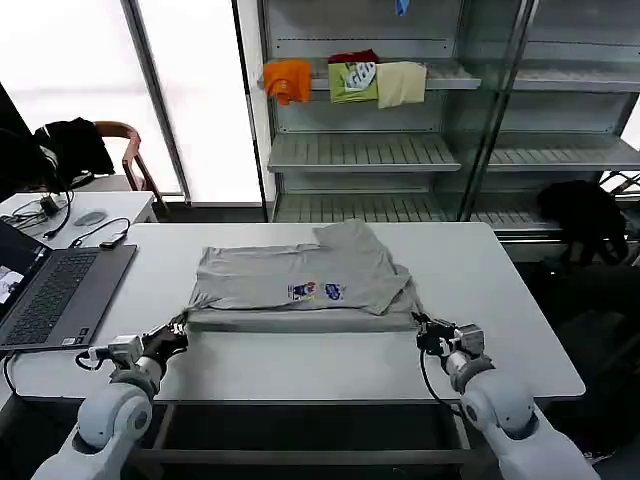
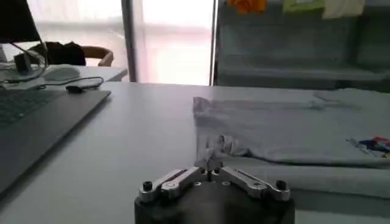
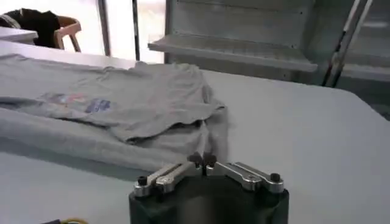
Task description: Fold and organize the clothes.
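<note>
Shirt: light grey shirt [image 1: 300, 275] lay partly folded at the middle of the white table [image 1: 520, 330], chest print facing up, near edge toward the robot.
Left gripper: left gripper [image 1: 178, 334] sat at the shirt's near left corner; the left wrist view showed its fingers [image 2: 210, 161] pinched together on a tuft of grey fabric.
Right gripper: right gripper [image 1: 424, 329] sat at the near right corner; the right wrist view showed its fingertips [image 3: 202, 160] closed on the hem.
Print: blue, yellow and pink marks [image 1: 317, 292] were visible, their lettering too small to read.
Surroundings: head view took in the laptop [image 1: 55, 295] at the table's left and the orange, green and cream garments [image 1: 352, 80] on the shelf behind.
</note>
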`<state>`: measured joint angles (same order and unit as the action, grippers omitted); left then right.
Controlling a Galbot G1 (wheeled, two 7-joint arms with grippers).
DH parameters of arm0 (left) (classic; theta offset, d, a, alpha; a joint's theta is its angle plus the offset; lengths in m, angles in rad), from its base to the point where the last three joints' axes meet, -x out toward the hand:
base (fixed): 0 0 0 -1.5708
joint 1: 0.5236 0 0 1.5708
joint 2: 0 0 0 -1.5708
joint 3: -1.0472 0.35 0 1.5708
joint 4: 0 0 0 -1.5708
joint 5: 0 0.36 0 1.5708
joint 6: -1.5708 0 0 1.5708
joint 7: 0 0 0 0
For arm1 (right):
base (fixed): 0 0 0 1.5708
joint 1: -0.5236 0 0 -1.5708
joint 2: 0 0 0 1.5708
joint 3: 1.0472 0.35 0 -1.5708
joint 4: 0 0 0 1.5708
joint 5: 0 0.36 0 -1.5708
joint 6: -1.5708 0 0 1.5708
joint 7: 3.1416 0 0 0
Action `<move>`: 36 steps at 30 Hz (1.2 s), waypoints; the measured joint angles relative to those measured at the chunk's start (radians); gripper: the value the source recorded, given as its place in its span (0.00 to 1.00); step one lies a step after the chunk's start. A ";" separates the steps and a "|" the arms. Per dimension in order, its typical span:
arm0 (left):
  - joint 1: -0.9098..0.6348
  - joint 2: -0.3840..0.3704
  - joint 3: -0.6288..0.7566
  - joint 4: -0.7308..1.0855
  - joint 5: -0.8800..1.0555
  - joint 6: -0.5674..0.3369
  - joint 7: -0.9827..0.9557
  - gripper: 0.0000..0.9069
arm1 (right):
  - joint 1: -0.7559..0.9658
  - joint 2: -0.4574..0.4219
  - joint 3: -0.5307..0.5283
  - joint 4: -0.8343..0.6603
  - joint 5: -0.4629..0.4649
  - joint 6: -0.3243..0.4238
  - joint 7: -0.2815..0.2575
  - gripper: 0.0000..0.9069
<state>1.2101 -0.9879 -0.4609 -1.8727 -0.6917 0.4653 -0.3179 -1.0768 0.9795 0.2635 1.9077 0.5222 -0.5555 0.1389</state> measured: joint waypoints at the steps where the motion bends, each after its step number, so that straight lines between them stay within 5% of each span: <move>1: 0.014 0.000 -0.003 -0.015 0.000 0.005 -0.013 0.01 | -0.013 -0.008 0.004 0.017 0.000 -0.002 0.003 0.00; 10: 0.158 -0.009 -0.032 -0.170 0.006 0.047 -0.150 0.02 | -0.136 -0.069 0.036 0.160 0.000 -0.013 0.019 0.00; 12: 0.186 -0.013 -0.034 -0.196 0.010 0.053 -0.177 0.18 | -0.164 -0.073 0.040 0.184 -0.003 -0.013 0.023 0.00; 13: 0.198 -0.014 -0.035 -0.207 0.011 0.057 -0.189 0.40 | -0.177 -0.074 0.041 0.193 -0.005 -0.014 0.024 0.00; 18: 0.250 -0.027 -0.036 -0.257 0.027 0.069 -0.247 0.39 | -0.237 -0.077 0.048 0.230 -0.013 -0.016 0.032 0.00; 20: 0.271 -0.034 -0.033 -0.278 0.036 0.071 -0.267 0.57 | -0.258 -0.077 0.052 0.244 -0.016 -0.017 0.035 0.01; 21: 0.279 -0.036 -0.031 -0.288 0.042 0.072 -0.276 0.94 | -0.267 -0.077 0.054 0.250 -0.017 -0.018 0.037 0.50; 22: 0.288 -0.039 -0.030 -0.299 0.048 0.073 -0.285 1.00 | -0.276 -0.077 0.057 0.257 -0.017 -0.018 0.039 1.00; 36: 0.313 -0.047 -0.031 -0.404 0.114 0.091 -0.351 1.00 | -0.334 -0.096 0.114 0.317 0.002 -0.021 0.079 1.00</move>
<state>1.5229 -1.0346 -0.4915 -2.2770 -0.5776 0.5563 -0.6686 -1.4108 0.8830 0.3777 2.2250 0.5239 -0.5765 0.2179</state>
